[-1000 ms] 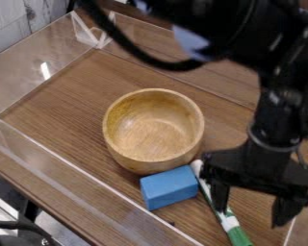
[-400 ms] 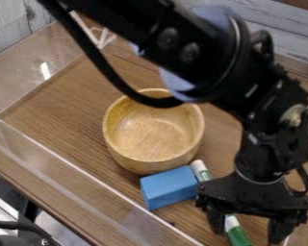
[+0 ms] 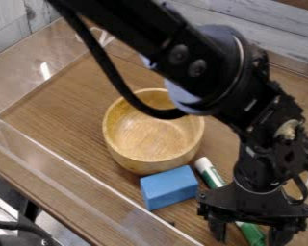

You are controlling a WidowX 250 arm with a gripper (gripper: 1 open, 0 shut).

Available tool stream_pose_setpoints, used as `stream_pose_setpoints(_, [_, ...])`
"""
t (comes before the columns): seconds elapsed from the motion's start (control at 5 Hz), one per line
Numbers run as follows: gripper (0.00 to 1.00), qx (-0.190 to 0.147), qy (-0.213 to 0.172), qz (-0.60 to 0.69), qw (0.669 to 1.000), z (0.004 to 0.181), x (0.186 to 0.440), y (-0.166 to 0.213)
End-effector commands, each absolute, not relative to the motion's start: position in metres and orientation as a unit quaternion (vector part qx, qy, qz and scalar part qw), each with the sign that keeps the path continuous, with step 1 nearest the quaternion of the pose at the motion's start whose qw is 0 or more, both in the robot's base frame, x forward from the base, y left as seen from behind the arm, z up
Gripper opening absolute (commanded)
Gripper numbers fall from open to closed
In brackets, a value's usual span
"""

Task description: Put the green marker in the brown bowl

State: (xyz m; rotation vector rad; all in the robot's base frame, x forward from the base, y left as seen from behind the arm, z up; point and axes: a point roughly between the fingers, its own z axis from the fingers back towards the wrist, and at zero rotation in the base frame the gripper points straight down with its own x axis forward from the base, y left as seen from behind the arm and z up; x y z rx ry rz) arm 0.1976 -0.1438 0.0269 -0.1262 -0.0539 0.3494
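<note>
Bowl first: the brown bowl (image 3: 153, 132) sits empty mid-surface, a blue block (image 3: 168, 185) just beside it. My hand (image 3: 256, 224) hangs open over the green marker (image 3: 219, 182), probably straddling its far end. Closing off-centre could pivot the marker against the block.

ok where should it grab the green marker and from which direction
Grip the green marker across the middle of its slim barrel, coming straight down from above. It lies flat on the table, one end beside the blue block, its middle hidden under the gripper, which is open above it. The jaws should straddle the barrel's width, probably clear of the block.
</note>
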Motion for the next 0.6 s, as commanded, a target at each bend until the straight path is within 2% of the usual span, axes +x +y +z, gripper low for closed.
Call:
stream_pose_setpoints(0.0, [0.00, -0.071, -0.037, 0.179, 0.981, 0.0311, 0.2047, -0.1444])
stream_pose_setpoints(0.4, [0.00, -0.058, -0.026, 0.180, 0.982, 0.0368, 0.2048, -0.1410])
